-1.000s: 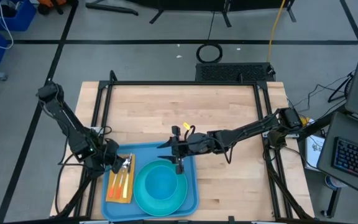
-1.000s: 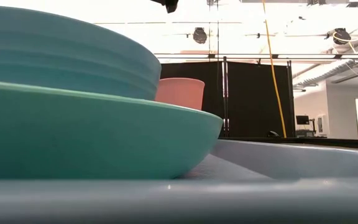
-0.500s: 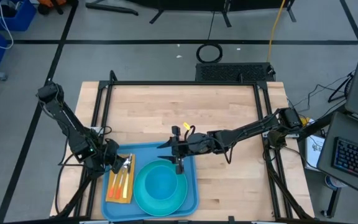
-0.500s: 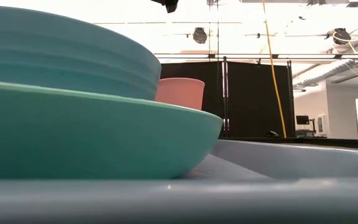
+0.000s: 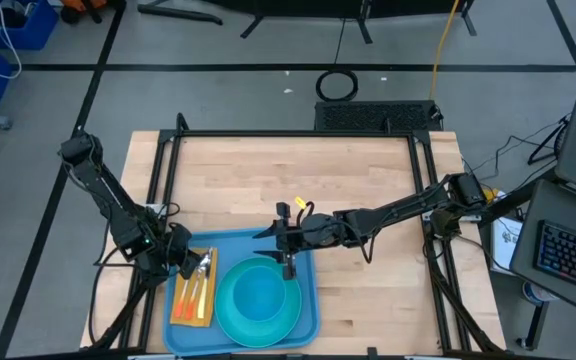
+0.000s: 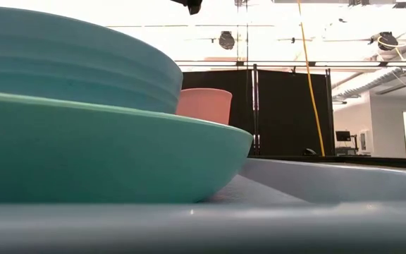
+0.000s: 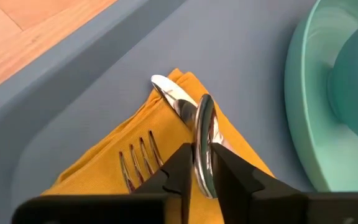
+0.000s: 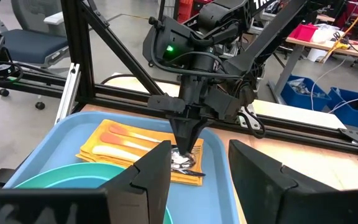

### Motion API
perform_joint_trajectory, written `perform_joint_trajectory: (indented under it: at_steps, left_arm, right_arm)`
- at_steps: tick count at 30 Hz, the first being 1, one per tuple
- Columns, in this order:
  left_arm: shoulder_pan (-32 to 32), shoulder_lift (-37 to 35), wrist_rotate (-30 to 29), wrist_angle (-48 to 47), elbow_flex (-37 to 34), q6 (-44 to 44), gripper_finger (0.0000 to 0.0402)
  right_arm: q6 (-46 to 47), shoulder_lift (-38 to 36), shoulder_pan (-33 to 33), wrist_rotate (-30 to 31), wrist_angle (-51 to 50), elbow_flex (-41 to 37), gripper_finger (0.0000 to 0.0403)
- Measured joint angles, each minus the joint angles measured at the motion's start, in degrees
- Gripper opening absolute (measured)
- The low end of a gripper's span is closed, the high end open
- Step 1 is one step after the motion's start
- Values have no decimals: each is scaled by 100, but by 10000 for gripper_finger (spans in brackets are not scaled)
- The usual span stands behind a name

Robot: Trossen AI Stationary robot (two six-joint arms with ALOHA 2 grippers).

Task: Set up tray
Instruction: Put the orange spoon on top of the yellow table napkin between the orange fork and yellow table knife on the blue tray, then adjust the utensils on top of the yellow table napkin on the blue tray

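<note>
While the left pincer (image 7: pixel 202 163) narrowly grips a spoon (image 7: pixel 205 140), a plate (image 5: pixel 258 303) crowds the tray (image 5: pixel 308 310).

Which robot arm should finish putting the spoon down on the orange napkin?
The left one, probably. The left gripper is already around the spoon, right over the napkin in the tray. The right gripper waits open by the plate.

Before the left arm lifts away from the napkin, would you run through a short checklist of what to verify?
1. Spoon lying on yellow napkin: ok.
2. Left gripper clear of the spoon: not ok, its fingers bracket the head.
3. Fork on the napkin: ok.
4. Napkin inside the tray: ok.
5. Bowl seated on plate: ok.
6. Right gripper open, over the tray's far edge: ok.
</note>
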Motion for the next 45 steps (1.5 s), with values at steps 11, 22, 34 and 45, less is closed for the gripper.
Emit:
perform_joint_trajectory:
  at_steps: [11, 22, 34, 45]
  left_arm:
    - [4, -2, 58, 0, 0, -14, 85]
    - [4, -4, 301, 0, 0, -106, 85]
    - [4, -7, -6, -164, 0, -313, 85]
    - [2, -9, -893, -68, 46, 77, 85]
  right_arm:
    - [0, 0, 0, 0, -2, 0, 153]
    - [0, 0, 1, 2, -2, 0, 153]
    - [0, 2, 0, 0, -2, 0, 153]
    - [129, 2, -5, 0, 0, -2, 153]
